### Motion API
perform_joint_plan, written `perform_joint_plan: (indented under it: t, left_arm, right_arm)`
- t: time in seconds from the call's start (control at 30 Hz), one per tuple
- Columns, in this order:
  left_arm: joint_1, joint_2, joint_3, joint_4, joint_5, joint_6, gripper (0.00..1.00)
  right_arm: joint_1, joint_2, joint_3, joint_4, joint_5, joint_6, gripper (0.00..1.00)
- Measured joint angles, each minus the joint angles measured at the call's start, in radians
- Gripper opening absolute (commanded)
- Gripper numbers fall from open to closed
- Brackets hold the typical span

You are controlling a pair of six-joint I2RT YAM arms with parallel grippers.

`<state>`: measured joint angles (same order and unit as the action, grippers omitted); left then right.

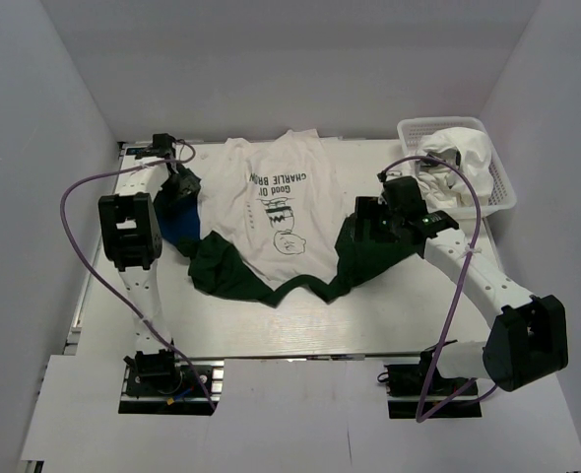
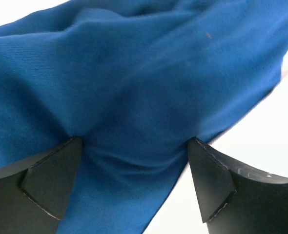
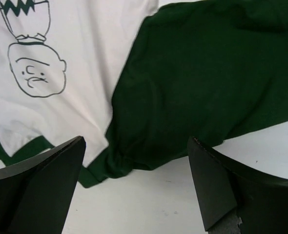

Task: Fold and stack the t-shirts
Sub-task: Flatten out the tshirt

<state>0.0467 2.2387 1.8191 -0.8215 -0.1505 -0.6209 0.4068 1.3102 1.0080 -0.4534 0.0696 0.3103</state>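
The left gripper [image 1: 184, 183], seen from the top view, sits over the royal-blue tee [image 1: 179, 229], which is bunched at the left of the table [image 1: 389, 315] against the white tee [image 1: 281, 212]. The white tee lies spread flat mid-table. The right gripper [image 1: 367, 225] is at its green sleeve [image 1: 364, 258]. A basket [image 1: 502, 187] holding white cloth stands far right. Left wrist view: fingers [image 2: 51, 180] apart, blue fabric touching both tips. Right wrist view: fingers [image 3: 217, 185] apart, nothing between them, above the sleeve's edge.

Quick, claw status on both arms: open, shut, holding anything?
Left claw: open, with the blue tee between its fingers but not clamped.
Right claw: open, holding nothing, above the dark green sleeve.
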Motion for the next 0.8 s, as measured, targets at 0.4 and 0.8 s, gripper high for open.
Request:
perform_joint_plan:
  t: [0.4,0.8]
  left_arm:
    - [0.050,0.074,0.116,-0.030,-0.059,0.015,0.99]
    - [0.050,0.060,0.089,-0.005,-0.061,0.020,0.99]
  right_arm:
    - [0.142,0.490,0.369,0.101,-0.052,-0.058,0.90]
    - [0.290,0.822,0.579,0.116,0.109,-0.196,0.83]
